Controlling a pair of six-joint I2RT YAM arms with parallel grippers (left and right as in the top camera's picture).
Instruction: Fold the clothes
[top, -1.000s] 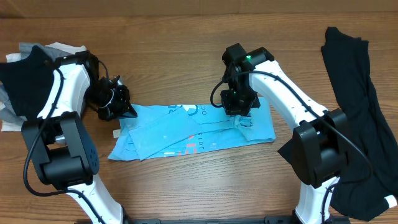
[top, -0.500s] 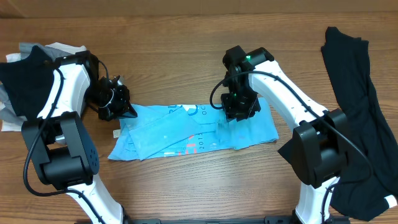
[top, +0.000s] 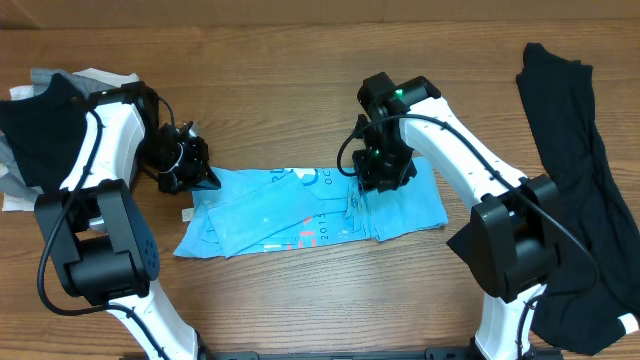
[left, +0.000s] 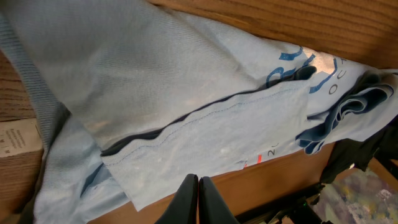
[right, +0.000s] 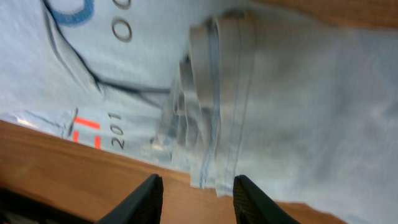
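Light-blue T-shirt (top: 270, 215), right tool (right: 196, 184) spread over it, left tool (left: 198, 182) closed

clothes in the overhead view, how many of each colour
light-blue T-shirt: 1
black garments: 2, one at the right, one at the left
grey garment: 1
white garment: 1
total: 5

black garment (top: 570, 150): cut by right edge | T-shirt (top: 270, 215) lettering: partly folded under | right wrist view: blurred
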